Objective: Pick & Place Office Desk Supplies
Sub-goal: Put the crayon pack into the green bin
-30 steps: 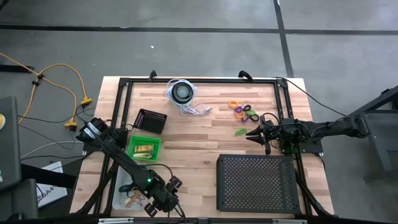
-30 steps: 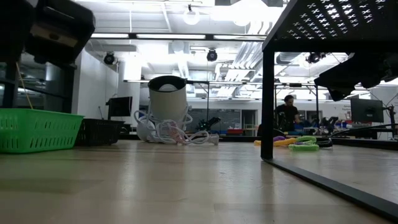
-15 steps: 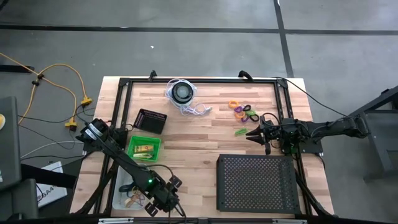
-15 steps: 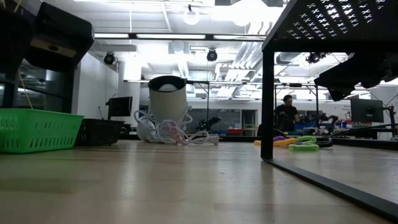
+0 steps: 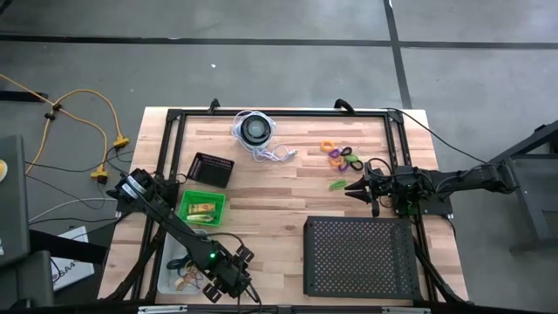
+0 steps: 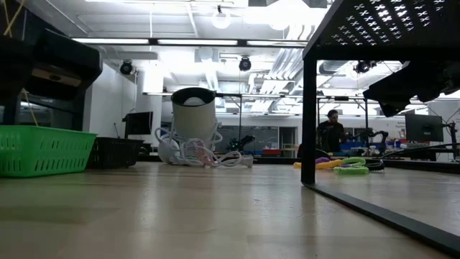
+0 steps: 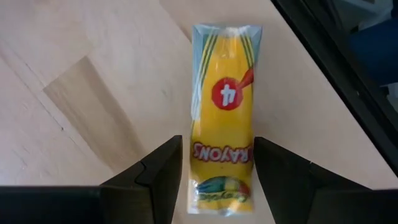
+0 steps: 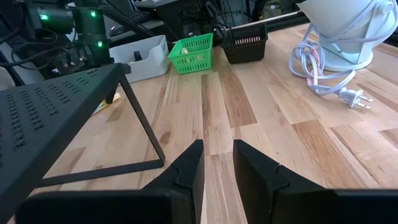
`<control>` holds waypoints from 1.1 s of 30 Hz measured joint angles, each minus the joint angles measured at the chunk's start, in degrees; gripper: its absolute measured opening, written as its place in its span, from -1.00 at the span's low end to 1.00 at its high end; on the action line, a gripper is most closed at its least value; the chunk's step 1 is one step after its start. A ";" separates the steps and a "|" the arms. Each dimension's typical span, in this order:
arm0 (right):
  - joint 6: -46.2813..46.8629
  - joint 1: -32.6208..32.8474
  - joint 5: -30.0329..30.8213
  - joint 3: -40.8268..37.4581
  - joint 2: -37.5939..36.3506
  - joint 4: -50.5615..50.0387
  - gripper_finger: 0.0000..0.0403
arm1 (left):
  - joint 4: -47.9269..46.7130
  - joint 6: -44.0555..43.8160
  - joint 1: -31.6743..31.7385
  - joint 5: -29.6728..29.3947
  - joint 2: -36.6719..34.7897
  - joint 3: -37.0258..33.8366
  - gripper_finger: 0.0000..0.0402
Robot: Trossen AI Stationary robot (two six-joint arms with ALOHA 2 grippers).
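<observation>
A yellow crayon packet [image 7: 224, 93] lies flat on the wooden table near its front left corner. My left gripper [image 7: 217, 146] points steeply down over it, open, with one finger on each long side of the packet's near end; I cannot tell whether they touch it. In the high view my left gripper [image 5: 230, 276] hides the packet. Coloured rings [image 5: 343, 157] and a green clip [image 5: 337, 185] lie at the far right. My right gripper [image 5: 350, 186] waits beside them, level, its fingers [image 8: 186, 168] a little apart with nothing between them.
A green basket [image 5: 201, 208] with yellow packets, a small black basket [image 5: 211, 169] and a white bin [image 5: 177, 262] stand at the left. A white lamp with a white cord [image 5: 255, 131] sits at the back. The large black perforated tray [image 5: 362, 255] fills the near right.
My left gripper has sunk a little toward the table, staying open; in the low view its dark shape has come lower at the left.
</observation>
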 joint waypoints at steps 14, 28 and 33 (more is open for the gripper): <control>0.00 0.02 -0.02 0.01 0.00 0.07 -0.64 | -0.40 -0.15 0.00 -0.01 -0.02 0.02 -0.11; 0.00 0.02 -0.02 0.01 0.00 0.09 -0.64 | -0.49 -0.21 0.00 -0.02 -0.05 0.02 -0.29; 0.00 0.02 -0.02 0.00 0.00 0.11 -0.64 | -0.51 -0.21 0.00 -0.02 -0.07 0.02 -0.29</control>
